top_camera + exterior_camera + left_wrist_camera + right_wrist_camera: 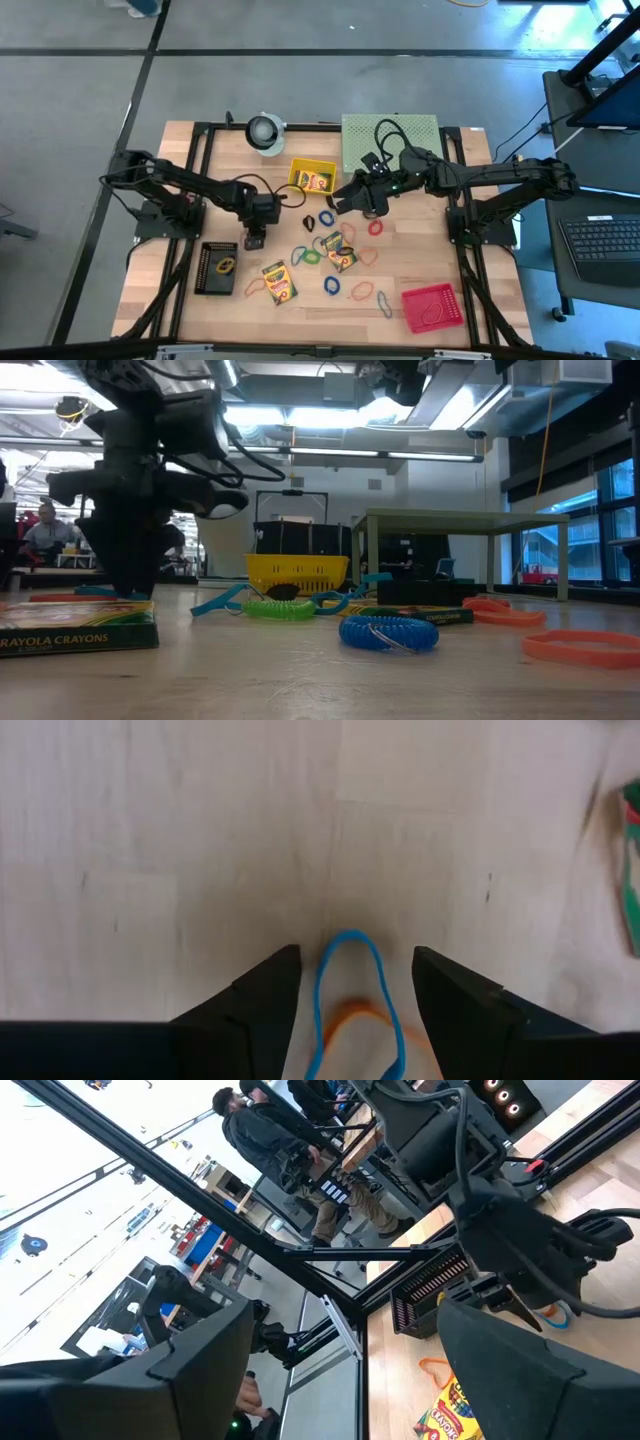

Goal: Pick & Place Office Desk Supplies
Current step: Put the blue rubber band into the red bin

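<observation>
Over the pale wooden bench (400,275), just toward the arm bases from the black slotted plastic tray (217,268), my left pincer (253,240) points straight down with its jaws about half open, holding nothing. A thin blue rubber-band loop (351,982) lies flat on the wood between my fingers (455,998), crossing an orange loop (352,1014). My right pincer (343,199) hangs raised well beyond that tray, open wider and empty.

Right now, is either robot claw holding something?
No. The left gripper stands open over a thin blue rubber-band loop lying on the table; the right gripper is open and empty.
</observation>
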You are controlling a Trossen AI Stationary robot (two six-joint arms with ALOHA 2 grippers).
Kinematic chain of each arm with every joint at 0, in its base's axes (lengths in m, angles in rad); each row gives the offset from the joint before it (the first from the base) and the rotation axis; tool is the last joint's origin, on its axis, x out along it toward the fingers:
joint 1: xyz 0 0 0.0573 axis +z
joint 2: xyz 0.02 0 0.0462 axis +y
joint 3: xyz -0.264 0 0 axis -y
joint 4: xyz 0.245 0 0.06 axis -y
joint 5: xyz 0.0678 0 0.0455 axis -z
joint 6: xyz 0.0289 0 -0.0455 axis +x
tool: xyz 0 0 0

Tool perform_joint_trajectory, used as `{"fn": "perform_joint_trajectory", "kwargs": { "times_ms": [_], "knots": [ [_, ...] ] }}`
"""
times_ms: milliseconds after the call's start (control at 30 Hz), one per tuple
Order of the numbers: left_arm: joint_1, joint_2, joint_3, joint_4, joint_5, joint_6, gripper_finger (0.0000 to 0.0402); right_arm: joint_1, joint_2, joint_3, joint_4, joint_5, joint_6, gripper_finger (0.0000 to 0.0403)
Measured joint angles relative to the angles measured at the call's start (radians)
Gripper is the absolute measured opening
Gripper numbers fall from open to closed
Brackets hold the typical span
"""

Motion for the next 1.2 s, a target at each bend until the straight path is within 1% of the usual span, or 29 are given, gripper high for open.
{"fn": "perform_joint_trajectory", "kwargs": {
  "times_ms": [67,133,233,333,367,400,600,667,800,833,967,1033,1200],
  "knots": [
    [-0.005,0.019,-0.001,-0.019,-0.017,-0.037,0.0188,0.0,0.0,0.0,0.0,0.0,0.0,0.0318],
    [-0.013,0.033,-0.001,-0.028,-0.051,-0.061,0.0166,0.0,0.0,0.0,0.0,0.0,0.0,0.0318],
    [-0.02,0.046,0.0,-0.041,-0.106,-0.072,0.011,0.0,0.0,0.0,0.0,0.001,0.0,0.0318],
    [-0.018,0.05,-0.001,-0.044,-0.11,-0.075,0.0038,0.0,0.0,0.0,0.0,0.006,0.0,0.0318],
    [-0.017,0.05,-0.001,-0.044,-0.11,-0.075,0.0021,0.0,0.0,0.0,0.001,0.008,0.0,0.0318],
    [-0.017,0.051,-0.001,-0.044,-0.112,-0.076,0.0013,0.0,0.0,0.0,0.001,0.008,0.0,0.0318],
    [-0.011,0.054,0.015,-0.059,-0.096,-0.086,0.0003,0.0,0.0,0.0,0.001,0.008,0.0,0.0318],
    [0.0,0.048,0.05,-0.082,-0.073,-0.086,0.0002,0.0,0.0,0.0,0.001,0.008,0.0,0.0318],
    [0.021,0.024,0.143,-0.168,-0.066,-0.086,0.0001,0.0,0.0,0.0,0.001,0.016,-0.002,0.0318],
    [0.027,0.013,0.166,-0.197,-0.066,-0.087,0.0001,0.0,0.0,0.0,0.001,0.028,-0.011,0.0318],
    [0.053,-0.037,0.256,-0.195,-0.067,-0.109,0.0001,0.0,0.0,0.0,0.002,0.065,-0.056,0.0318],
    [0.065,-0.057,0.281,-0.223,-0.068,-0.119,0.0001,0.0,0.0,0.0,0.002,0.068,-0.057,0.0318],
    [0.092,-0.14,0.326,-0.212,-0.072,-0.178,0.0001,0.0,0.0,0.0,0.009,0.084,-0.053,0.0318]
  ]
}}
